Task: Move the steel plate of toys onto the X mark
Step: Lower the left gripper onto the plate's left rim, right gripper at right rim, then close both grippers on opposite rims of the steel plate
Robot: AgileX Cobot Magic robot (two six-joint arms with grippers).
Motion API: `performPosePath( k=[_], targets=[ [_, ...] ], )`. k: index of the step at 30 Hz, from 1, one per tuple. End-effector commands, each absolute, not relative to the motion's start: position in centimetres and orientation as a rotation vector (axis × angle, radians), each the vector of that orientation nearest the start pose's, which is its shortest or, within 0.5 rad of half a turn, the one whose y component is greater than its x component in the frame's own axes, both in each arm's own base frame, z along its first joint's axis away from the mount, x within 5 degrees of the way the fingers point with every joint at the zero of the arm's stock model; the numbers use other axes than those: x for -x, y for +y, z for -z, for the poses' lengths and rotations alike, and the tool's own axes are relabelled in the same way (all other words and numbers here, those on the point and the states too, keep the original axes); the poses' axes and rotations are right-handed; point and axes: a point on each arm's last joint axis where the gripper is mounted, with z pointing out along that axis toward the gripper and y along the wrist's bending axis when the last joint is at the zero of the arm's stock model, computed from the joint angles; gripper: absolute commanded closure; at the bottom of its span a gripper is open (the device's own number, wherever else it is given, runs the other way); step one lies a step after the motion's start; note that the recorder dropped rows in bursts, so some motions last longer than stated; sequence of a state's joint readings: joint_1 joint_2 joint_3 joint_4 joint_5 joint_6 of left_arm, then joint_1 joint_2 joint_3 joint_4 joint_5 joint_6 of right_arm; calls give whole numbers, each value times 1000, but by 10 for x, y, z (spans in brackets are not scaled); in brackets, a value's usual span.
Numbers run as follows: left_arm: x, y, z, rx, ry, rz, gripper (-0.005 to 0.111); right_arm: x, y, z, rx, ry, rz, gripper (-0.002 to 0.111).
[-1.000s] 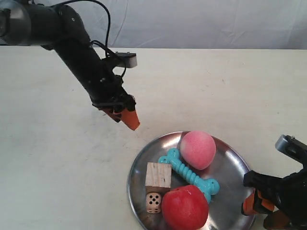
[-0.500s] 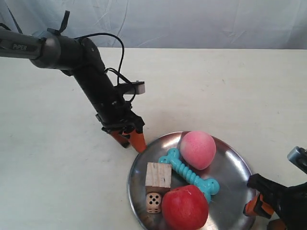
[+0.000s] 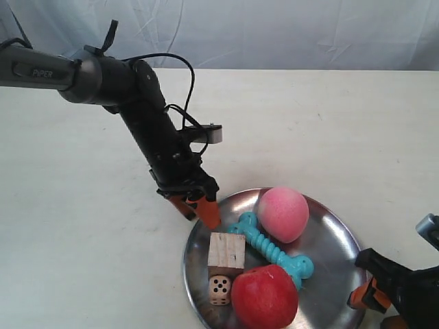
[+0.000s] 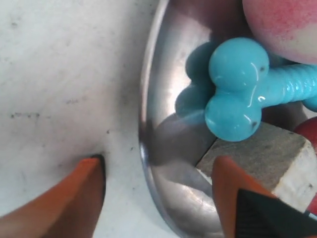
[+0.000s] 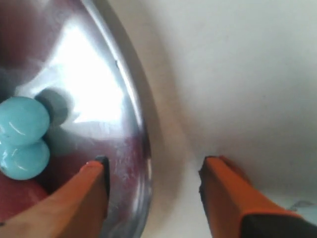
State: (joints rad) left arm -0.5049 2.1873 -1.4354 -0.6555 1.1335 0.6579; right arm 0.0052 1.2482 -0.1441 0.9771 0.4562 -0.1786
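The steel plate (image 3: 329, 240) lies low in the exterior view and holds the pink ball (image 3: 282, 214), red apple (image 3: 264, 296), turquoise bone (image 3: 271, 251), wooden cube (image 3: 226, 252) and die (image 3: 219, 289). My left gripper (image 3: 200, 214) is open and straddles the rim beside the cube. In its wrist view one finger is outside the plate (image 4: 163, 74) and one inside, by the cube (image 4: 267, 153) and bone (image 4: 237, 89). My right gripper (image 3: 376, 310) is open astride the opposite rim (image 5: 141, 129), near the bone's other end (image 5: 22, 134). The X mark is out of view.
The cream tabletop (image 3: 82, 226) stretches to the left of and behind the plate. A pale cloth backdrop (image 3: 288, 34) runs along the table's far edge. The left arm's cable (image 3: 185, 82) loops above its wrist.
My left gripper has come down and rightward to the plate, and its open fingers now straddle the rim. My right gripper has slid a little towards the lower right corner.
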Motion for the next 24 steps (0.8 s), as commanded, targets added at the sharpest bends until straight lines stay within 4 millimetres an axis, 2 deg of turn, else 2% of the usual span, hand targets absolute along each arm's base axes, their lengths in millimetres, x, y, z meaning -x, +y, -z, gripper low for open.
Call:
performPosePath(
  k=[1,7,18,24],
  targets=[
    [-316,-243,-105,-1282,2945,944,46,-119,32,-118,-1017,2736,-665,55],
    [-313,-245,-90,-1279,2990,975,46,-120,31,-118,-1021,2725,-654,55],
    [-313,-245,-90,-1274,2991,983,46,-125,28,-118,-1006,2667,-622,55],
    [-313,-245,-90,-1274,2991,983,46,-123,31,-119,-995,2690,-663,55]
  ],
)
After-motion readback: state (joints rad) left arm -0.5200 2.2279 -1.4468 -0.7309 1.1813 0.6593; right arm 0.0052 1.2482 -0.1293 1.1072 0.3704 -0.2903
